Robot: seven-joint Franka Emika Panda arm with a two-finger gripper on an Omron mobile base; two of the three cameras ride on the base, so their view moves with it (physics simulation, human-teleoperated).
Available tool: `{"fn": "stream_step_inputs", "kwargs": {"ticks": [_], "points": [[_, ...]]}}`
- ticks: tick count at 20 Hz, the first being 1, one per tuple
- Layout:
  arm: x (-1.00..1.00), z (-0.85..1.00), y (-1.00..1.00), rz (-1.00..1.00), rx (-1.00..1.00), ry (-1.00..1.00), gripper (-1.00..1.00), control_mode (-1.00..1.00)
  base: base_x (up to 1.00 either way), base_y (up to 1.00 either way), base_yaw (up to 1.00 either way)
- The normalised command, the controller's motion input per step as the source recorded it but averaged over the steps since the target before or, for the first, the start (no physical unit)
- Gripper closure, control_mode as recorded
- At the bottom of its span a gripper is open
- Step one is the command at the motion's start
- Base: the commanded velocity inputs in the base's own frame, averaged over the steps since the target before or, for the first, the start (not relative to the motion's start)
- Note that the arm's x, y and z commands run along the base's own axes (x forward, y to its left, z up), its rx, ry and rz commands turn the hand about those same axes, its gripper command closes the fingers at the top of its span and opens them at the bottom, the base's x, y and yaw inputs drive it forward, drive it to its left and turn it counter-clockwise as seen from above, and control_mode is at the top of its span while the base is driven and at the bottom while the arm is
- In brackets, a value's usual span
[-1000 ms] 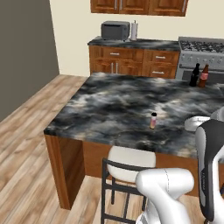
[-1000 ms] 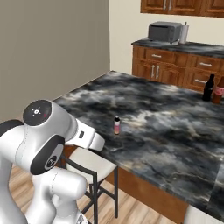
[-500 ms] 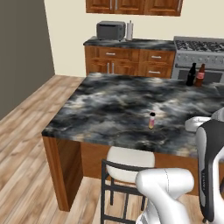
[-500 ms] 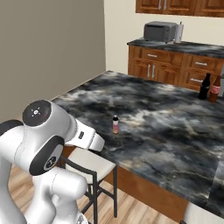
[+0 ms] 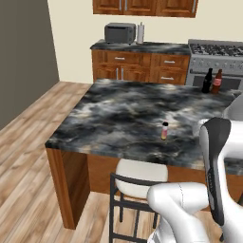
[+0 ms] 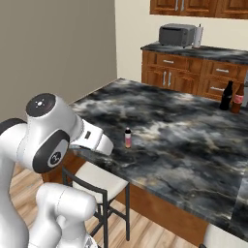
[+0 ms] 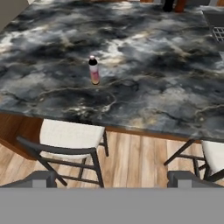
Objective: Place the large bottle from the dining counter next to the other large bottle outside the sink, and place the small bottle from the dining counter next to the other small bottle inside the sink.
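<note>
- The small bottle (image 5: 164,131), pinkish with a dark cap, was seen upright on the marbled desk (image 5: 118,114), near the front edge and well apart from everything else on the top.
- In the hand view the same small bottle (image 7: 93,70) was found upper left of centre, with bare stone all around it.
- The claw (image 7: 112,178) was held spread wide, its two dark tips at the bottom of the hand view, pinching nothing and well short of the desk edge.
- A white-seated stool (image 7: 70,135) with a dark frame was placed against the desk front, between the claw and the small bottle; a second stool (image 7: 213,154) was seen further right.
- The large black bottle (image 5: 207,80) was set upright at the far side of the desk, with a brown bottle (image 5: 217,81) with a red label just beside it on its right.
- In the right base view the black bottle (image 6: 226,96) and the brown one (image 6: 237,100) were seen near the far right edge of the desk.
- Behind the desk a wooden cabinet run (image 5: 137,69) was topped by a grey microwave (image 5: 120,33) and a paper towel roll (image 5: 140,33).
- A steel range (image 5: 216,59) was seen to the right of those cabinets.
- The floor (image 5: 28,156) was laid in light wood planks.
</note>
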Motion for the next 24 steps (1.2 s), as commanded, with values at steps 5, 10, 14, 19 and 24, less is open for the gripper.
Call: {"fn": "stream_step_inputs", "kwargs": {"ticks": [5,10,14,19,24], "points": [[0.3,0.11,0.02,0.0,-0.01,0.08,-1.0,-1.0,0.0,0.0,0.0],[0.33,-0.03,0.07,0.0,0.0,0.05,-1.0,-1.0,0.0,0.0,0.0],[0.32,-0.09,0.03,0.0,0.0,0.03,-1.0,-1.0,0.0,0.0,0.0],[0.31,-0.1,0.0,0.0,0.0,0.03,-1.0,-1.0,0.0,0.0,0.0],[0.32,-0.08,0.0,0.0,0.0,0.03,-1.0,-1.0,0.0,0.0,0.0]]}}
